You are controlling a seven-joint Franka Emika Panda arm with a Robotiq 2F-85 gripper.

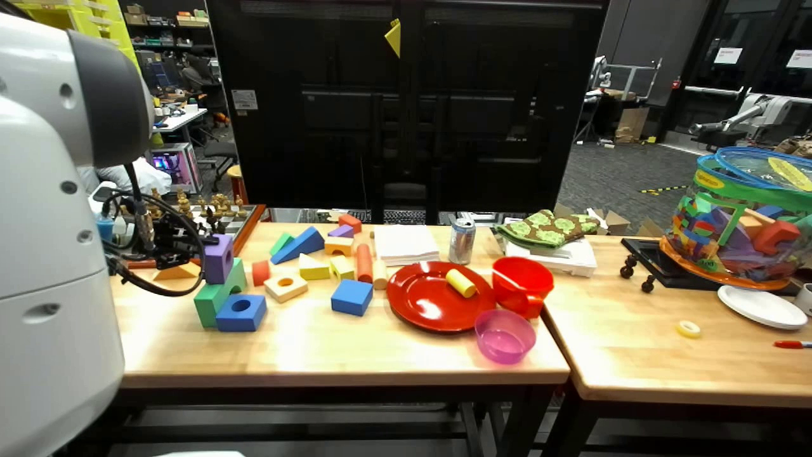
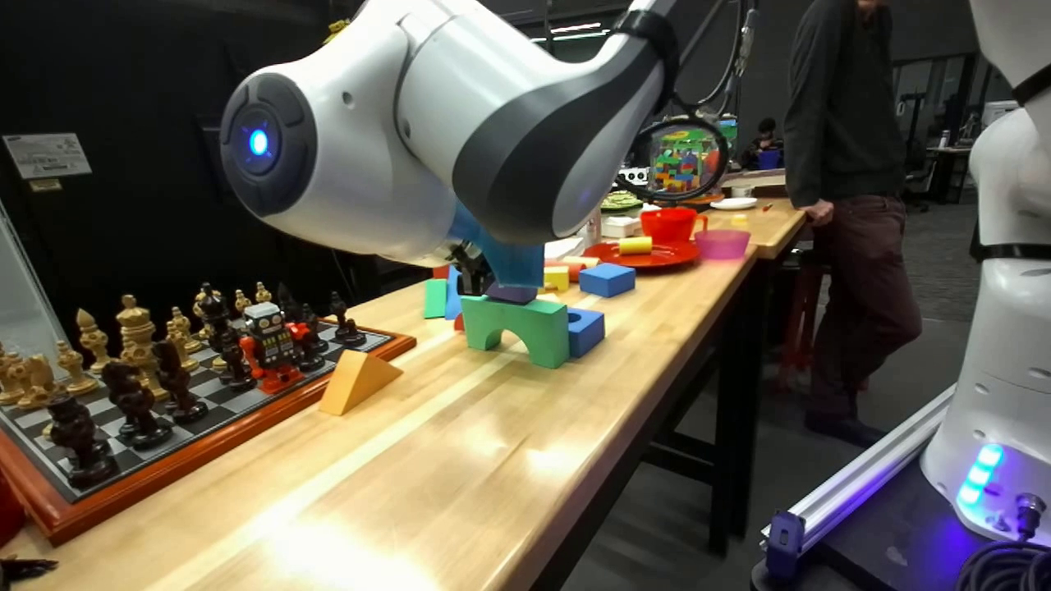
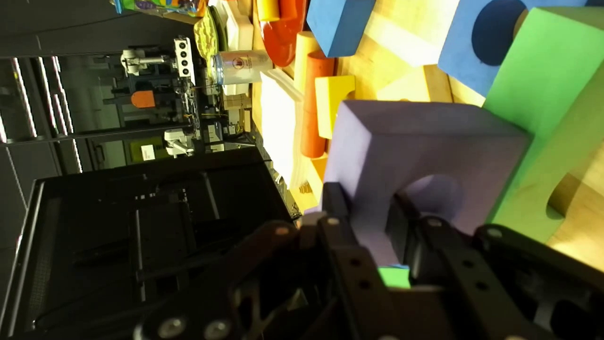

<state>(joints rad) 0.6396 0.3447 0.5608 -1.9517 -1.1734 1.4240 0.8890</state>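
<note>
At the left, the arm (image 1: 57,254) reaches over the worktop (image 1: 285,355), and a black cable (image 1: 168,293) loops down close to the work; if the wrist turns, that loop could snag a block edge and drag it. The orange wedge (image 1: 176,271) sits beside the chessboard (image 1: 252,228), where a low swing could knock over chess pieces (image 2: 135,410).

The pincer (image 3: 368,205) is clamped on the purple block (image 1: 219,259), its jaws closed on just the wall between an outer face and the hole. Because that hold is off-centre, the block could pivot if its lower edge meets resistance. It stands upright on the green arch (image 1: 212,304), seemingly touching its top. Should the jaws part while it leans, it could topple; should the arm press down or sideways, the arch could slip or tip with it. A fingertip catching in the hole could also pull the block off its support if the pincer backs away askew.

Just right of the arch, close by it, the blue block with a hole (image 1: 243,314) could be shoved along by any such slide. The red cylinder (image 1: 261,273) behind it may roll if nudged. Well apart, the red plate (image 1: 412,289) bears a yellow cylinder (image 1: 460,283), likely to roll if jolted, and the pink bowl (image 1: 505,339) sits near the worktop's edge, exposed to a careless sweep.
</note>
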